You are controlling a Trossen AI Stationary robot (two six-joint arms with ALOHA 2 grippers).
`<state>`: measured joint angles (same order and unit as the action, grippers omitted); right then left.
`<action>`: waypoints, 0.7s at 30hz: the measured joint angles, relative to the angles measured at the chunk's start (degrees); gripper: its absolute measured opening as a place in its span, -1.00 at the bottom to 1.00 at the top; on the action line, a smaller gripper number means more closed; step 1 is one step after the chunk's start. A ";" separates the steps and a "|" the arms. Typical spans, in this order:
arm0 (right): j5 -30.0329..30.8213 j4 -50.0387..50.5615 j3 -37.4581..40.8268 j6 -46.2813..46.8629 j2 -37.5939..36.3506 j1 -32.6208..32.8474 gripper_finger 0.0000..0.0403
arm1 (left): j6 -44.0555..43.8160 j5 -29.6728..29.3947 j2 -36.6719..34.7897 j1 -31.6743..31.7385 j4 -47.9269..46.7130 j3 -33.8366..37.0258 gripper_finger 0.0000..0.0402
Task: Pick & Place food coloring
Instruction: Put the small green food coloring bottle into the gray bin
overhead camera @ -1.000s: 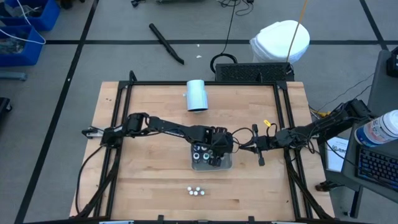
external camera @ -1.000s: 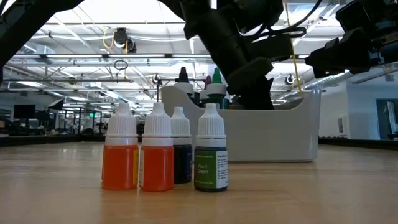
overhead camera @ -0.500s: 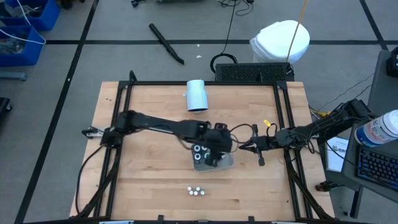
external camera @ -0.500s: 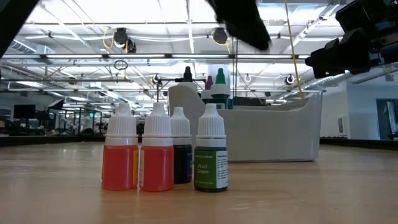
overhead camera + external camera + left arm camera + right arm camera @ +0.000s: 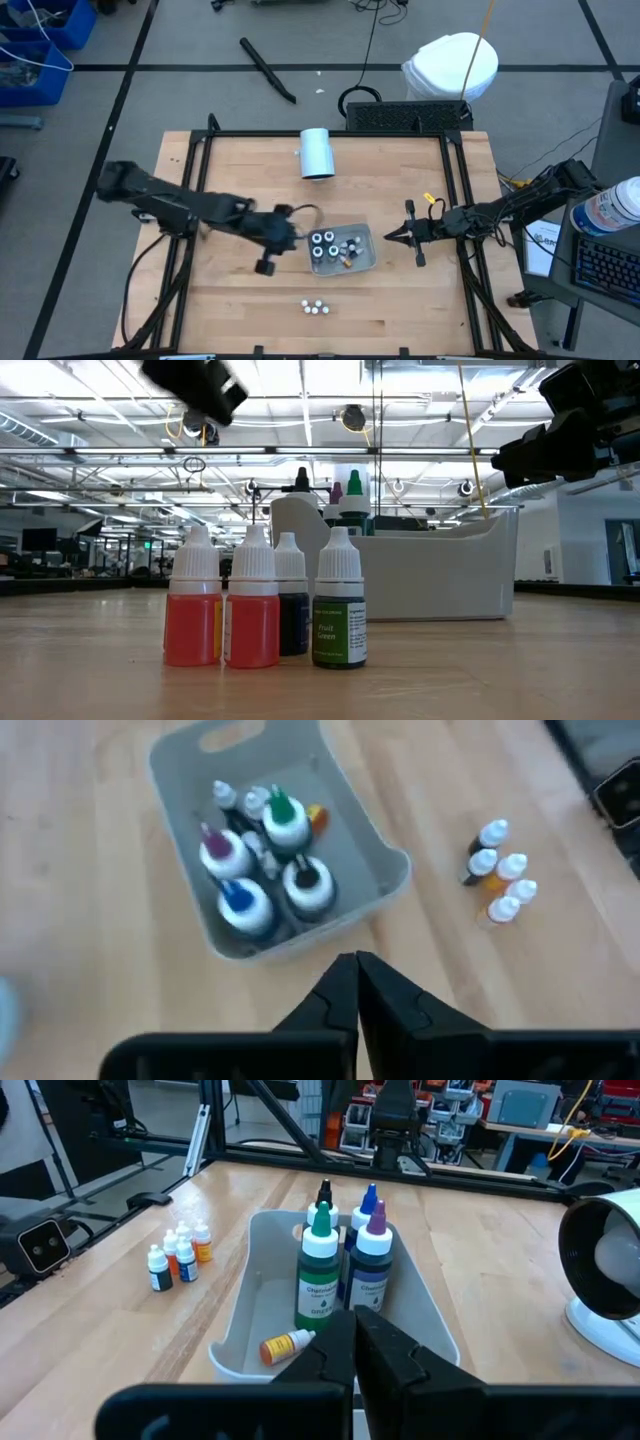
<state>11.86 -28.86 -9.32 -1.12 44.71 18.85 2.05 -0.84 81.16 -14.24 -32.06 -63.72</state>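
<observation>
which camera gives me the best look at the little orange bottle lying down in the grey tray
The right wrist view: the orange bottle lies on its side, uncovered, near the grey tray's front wall. The left wrist view shows only an orange bit behind upright bottles; the high view, a speck. In the low view the tray wall hides it.

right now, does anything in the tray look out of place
Yes: one small orange bottle lies on its side on the floor of the grey tray, beside the upright larger bottles. The five small bottles outside the tray stand upright.
</observation>
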 joint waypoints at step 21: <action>0.06 -1.48 0.00 0.00 -0.02 0.00 -1.00 | -0.47 -1.76 -52.09 0.15 33.98 47.43 -0.98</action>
<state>11.92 -30.34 -9.32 -1.12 44.69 18.85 1.58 -2.61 29.07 -14.09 1.92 -16.29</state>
